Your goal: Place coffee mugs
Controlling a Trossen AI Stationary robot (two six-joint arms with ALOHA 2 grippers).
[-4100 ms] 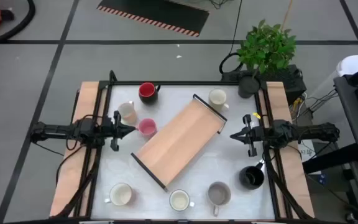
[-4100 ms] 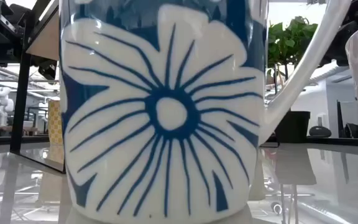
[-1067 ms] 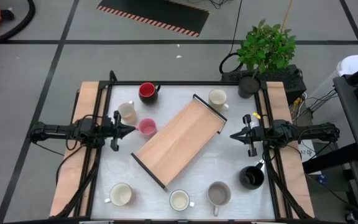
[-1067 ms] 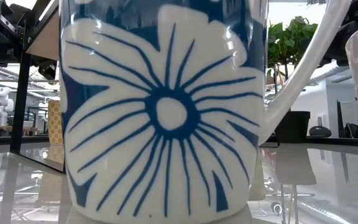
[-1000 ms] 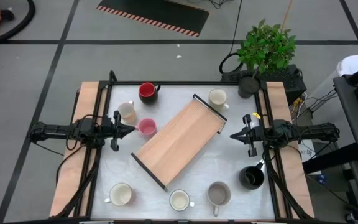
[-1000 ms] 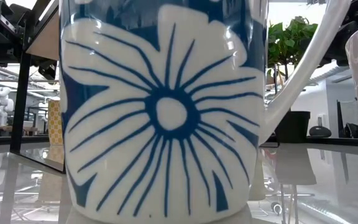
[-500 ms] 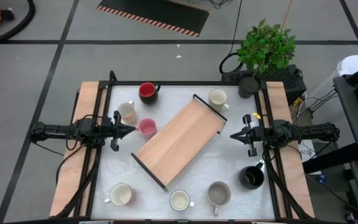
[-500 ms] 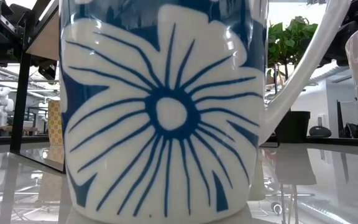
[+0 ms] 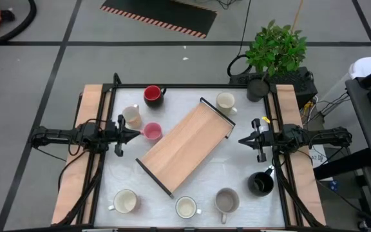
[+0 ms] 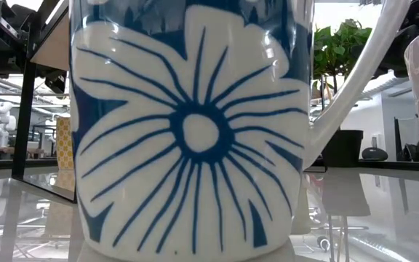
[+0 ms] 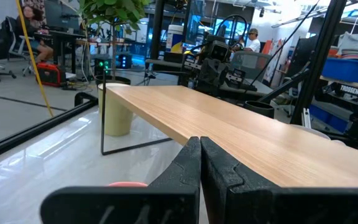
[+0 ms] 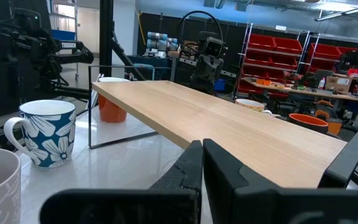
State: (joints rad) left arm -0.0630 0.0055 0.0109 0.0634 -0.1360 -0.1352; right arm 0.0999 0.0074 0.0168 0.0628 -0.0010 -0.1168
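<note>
Eight mugs ring your tabletop (image 9: 237,169) around the slanted wooden shelf (image 9: 184,145) in the middle: red mug (image 9: 152,94), cream mug (image 9: 131,115) and pink mug (image 9: 151,131) at the far left, another cream one (image 9: 225,101) at the shelf's far end, black mug (image 9: 259,183) near right, and along the near edge a white mug (image 9: 125,202), the flowered mug (image 9: 185,207) and the grey mug (image 9: 227,200). Your left tool (image 9: 133,135) hangs just beside the pink mug, fingers (image 11: 188,163) pressed together, holding nothing. Your right tool (image 9: 243,140) sits across the shelf, also pressed together and holding nothing. The flowered mug fills your low view. The plant (image 9: 275,48) stands off the far right corner.
</note>
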